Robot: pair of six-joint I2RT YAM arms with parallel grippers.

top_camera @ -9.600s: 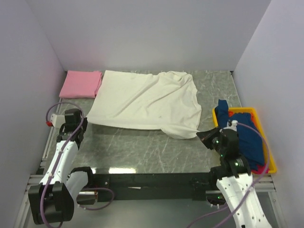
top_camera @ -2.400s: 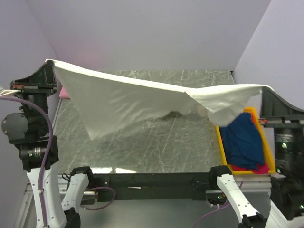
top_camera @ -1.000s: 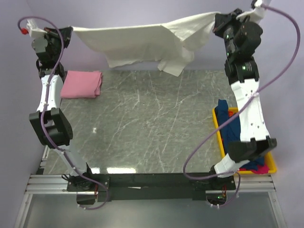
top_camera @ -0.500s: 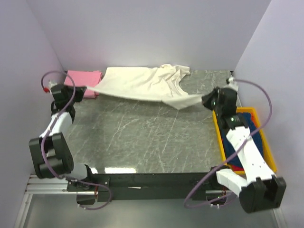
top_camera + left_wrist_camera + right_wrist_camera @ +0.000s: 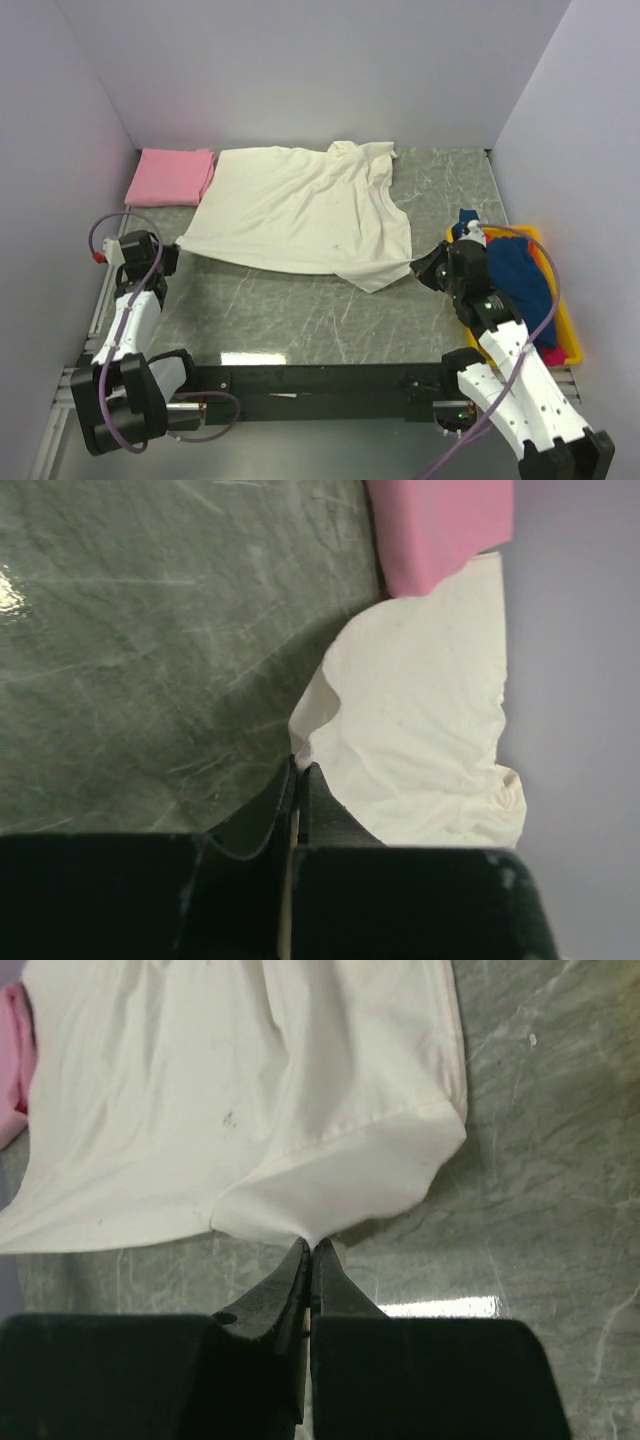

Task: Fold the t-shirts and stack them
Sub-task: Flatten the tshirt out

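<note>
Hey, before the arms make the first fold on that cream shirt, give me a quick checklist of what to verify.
1. Left gripper shut on the cream shirt, near left corner: ok.
2. Right gripper shut on its near right corner: ok.
3. Fabric spread flat: not ok, bunched along the far edge, and the near right corner is doubled over.
4. Gap to the pink shirt: cannot tell, their edges meet.
5. The dark blue shirt off the folding area, in the yellow bin: ok.
</note>
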